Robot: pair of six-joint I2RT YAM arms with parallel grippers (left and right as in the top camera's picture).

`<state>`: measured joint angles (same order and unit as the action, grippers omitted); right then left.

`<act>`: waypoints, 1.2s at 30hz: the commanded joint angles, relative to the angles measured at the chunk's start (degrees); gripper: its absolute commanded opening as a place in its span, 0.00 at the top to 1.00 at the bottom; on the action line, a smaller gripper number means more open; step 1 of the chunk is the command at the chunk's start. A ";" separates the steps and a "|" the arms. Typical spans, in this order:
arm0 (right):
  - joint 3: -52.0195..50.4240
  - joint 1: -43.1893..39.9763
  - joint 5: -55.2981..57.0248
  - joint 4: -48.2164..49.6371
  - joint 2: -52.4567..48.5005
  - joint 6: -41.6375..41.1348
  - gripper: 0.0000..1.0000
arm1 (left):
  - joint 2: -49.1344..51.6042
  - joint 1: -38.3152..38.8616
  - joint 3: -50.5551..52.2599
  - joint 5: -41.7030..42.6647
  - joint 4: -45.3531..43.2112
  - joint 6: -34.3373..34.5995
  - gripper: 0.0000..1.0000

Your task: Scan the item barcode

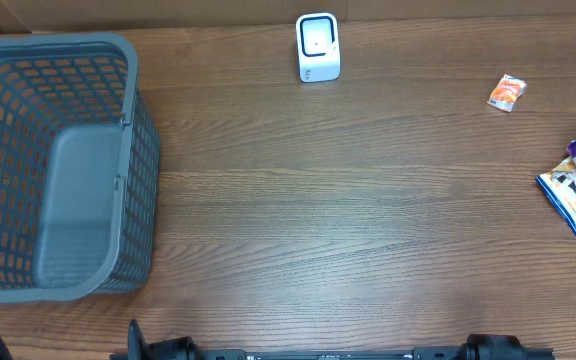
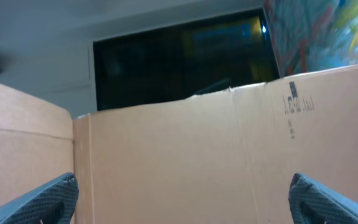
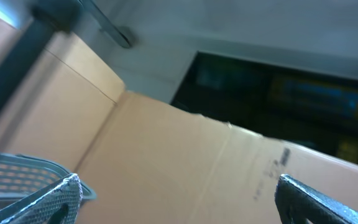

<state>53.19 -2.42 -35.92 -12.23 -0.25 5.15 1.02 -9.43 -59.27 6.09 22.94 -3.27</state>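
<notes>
Gaping wide, left gripper [image 2: 182,190] and right gripper [image 3: 179,186] apparently hold nothing.

A shop checkout, shown by scanner [image 1: 318,47] and basket [image 1: 144,190].

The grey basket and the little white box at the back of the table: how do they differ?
The grey basket is large and made of open mesh; the white scanner is small and solid, with a dark-outlined face. The basket sits at the table's left side, the scanner at the far edge near the middle. Both rest on the wooden table.
</notes>
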 commanded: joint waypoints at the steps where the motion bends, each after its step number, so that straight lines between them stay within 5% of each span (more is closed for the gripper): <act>1: -6.75 -0.81 3.87 4.02 -0.02 -0.17 0.00 | -0.76 -0.42 0.02 1.01 -2.29 0.70 0.00; 11: -33.38 -0.81 14.93 17.59 -0.02 -0.92 0.00 | -0.76 -0.42 0.02 0.83 -3.30 0.70 0.00; 16: -42.84 -0.81 21.09 28.55 -0.02 -8.57 0.00 | -0.76 -0.42 0.02 0.83 -3.30 0.70 0.00; 25: -49.18 -0.81 22.38 27.78 -0.02 -9.90 0.00 | -0.76 -0.42 0.02 0.83 -3.28 0.68 0.00; 36: -49.66 -0.81 22.36 12.83 -0.02 -9.90 0.00 | -0.76 -0.42 0.04 0.83 -3.28 0.70 0.00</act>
<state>3.99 -3.01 -14.39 2.13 -0.64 -4.32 1.02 -9.43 -59.22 6.28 19.70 -3.27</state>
